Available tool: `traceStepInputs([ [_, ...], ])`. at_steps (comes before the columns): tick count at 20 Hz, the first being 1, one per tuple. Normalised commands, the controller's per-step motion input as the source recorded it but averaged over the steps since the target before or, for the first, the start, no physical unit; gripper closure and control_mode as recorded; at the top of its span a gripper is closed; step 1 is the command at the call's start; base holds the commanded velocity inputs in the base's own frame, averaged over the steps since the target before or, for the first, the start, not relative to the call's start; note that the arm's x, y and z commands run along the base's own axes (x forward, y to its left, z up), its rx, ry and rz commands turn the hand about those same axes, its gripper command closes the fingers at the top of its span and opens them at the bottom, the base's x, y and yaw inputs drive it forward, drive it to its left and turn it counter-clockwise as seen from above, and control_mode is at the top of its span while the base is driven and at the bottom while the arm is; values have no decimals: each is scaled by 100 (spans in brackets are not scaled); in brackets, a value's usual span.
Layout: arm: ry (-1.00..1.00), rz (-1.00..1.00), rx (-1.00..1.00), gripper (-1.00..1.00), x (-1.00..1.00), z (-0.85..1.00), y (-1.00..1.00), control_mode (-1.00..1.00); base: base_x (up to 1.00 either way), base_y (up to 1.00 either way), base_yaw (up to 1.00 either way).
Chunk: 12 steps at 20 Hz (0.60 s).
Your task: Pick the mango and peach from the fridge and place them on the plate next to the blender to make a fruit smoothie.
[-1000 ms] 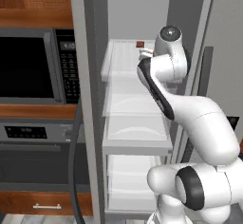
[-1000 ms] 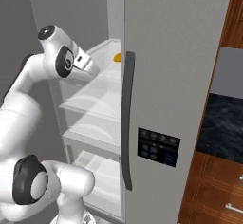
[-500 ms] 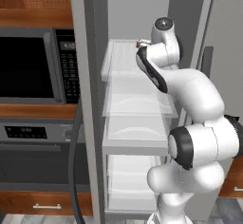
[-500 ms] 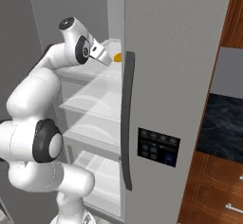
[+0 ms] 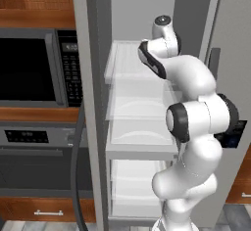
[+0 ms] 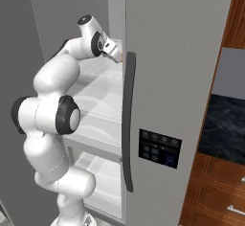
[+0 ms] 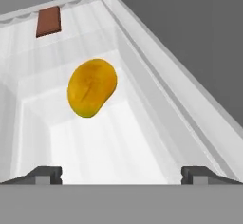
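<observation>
**Arm reaching into the fridge, mango dead ahead of the spread fingers**

You are looking at the fridge (image 5: 93,103) with its door swung open, white inside, clear shelves stacked one above another. The arm rises from the base and bends into the upper part of the compartment; you see its wrist at the level of the top shelf (image 5: 125,61) in the left base view and tucked behind the edge of the other door (image 6: 177,67) in the right base view. That door carries a long dark handle (image 6: 127,124) and a dark control panel (image 6: 160,147).

From the hand view, the gripper (image 7: 121,173) has its two dark fingertips (image 7: 47,172) far apart at the bottom of the picture, with nothing between them. The pincer is wide open and holds nothing.

The mango (image 7: 91,88) lies on the white shelf straight ahead of the fingers, well apart from them, roughly centred between the two tips and a little toward the left one. It is yellow-orange, oval and tilted. Farther back on the same shelf, near the rear wall, you can see a small dark brown block (image 7: 48,21), apart from the mango.

To the left of the fridge in the left base view stand a black microwave (image 5: 34,68) and, below it, an oven (image 5: 44,166) set in wooden cabinets.
</observation>
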Motion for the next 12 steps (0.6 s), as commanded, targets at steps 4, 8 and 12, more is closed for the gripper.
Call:
traceStepInputs([
  [4,11,-3,0,-100,77,-14,-9,-100,0,0,0],
  [8,9,-4,0,-100,65,-26,-24,-100,0,0,0],
  [12,1,-1,1,-100,69,-11,-17,-100,0,0,0],
])
